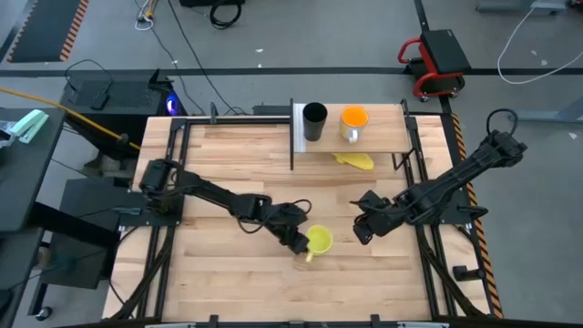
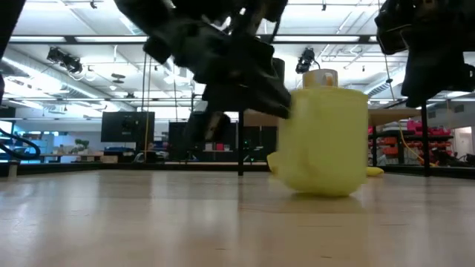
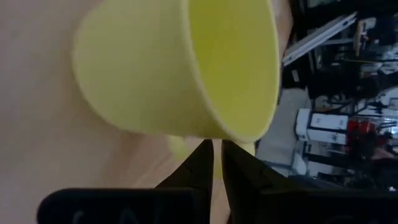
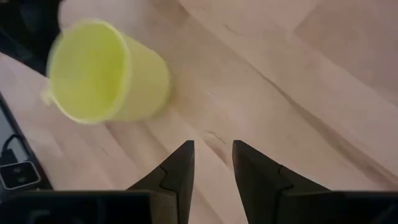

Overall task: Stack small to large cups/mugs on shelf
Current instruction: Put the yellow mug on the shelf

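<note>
Looks like the yellow mug (image 1: pixel 320 240) step, with the other two already sorted: black cup (image 1: pixel 314 122) and orange mug (image 1: pixel 353 124) standing side by side up on the shelf (image 1: pixel 387 141) along the table's (image 1: pixel 228 282) far edge, black one at the white end panel. Yellow mug being carried just over the table, middle-ish and toward the near edge, well apart from the shelf. Left gripper (image 1: pixel 299 244) right up against it on the handle side, fingers (image 3: pixel 239 177) pinched nearly together on what seems to be the handle or the rim by it, so clenched on the mug rather than loose, though hard to swear exactly which bit is caught. Right gripper (image 1: pixel 363 225) just beside the mug on the other side, fingers (image 4: pixel 180 168) apart with only bare wood between them, holding nothing, basically waiting. Next move, best guess: carry it right, low over the table, to the right gripper, which then closes. Later needs height to clear the shelf lip and the thin dark posts. Plenty of open wood between here and the shelf, only a flat yellow floppy thing (image 1: pixel 355 160) lying under the shelf's front edge below the orange mug. Bare shelf space mostly toward the right end, so not a lot of slack there. Handle-only grip might let the mug swing, worth going slow.
</note>
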Motion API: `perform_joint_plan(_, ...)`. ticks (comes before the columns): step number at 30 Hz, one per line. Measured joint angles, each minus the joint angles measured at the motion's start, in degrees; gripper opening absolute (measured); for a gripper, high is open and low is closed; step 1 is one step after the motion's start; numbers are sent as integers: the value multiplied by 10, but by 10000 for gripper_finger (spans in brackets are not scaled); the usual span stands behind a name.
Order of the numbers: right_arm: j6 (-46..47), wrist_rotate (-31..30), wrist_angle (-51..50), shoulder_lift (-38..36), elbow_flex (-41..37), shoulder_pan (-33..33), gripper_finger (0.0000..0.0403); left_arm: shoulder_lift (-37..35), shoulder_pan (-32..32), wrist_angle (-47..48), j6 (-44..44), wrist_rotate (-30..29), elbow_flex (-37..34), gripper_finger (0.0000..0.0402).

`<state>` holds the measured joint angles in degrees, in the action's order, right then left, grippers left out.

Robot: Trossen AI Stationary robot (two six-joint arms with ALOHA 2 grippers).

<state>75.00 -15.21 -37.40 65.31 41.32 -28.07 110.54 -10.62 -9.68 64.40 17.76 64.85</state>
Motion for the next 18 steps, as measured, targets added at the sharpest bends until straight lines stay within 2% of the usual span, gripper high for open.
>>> perform_joint_plan(10, 6, 10, 24, 22, 0, -3, 116, 92, 22, 42, -52, 17, 140, 39)
perform_joint_plan(18, 13, 9, 17, 21, 0, -3, 116, 115, 28, 66, -64, 22, 170, 40)
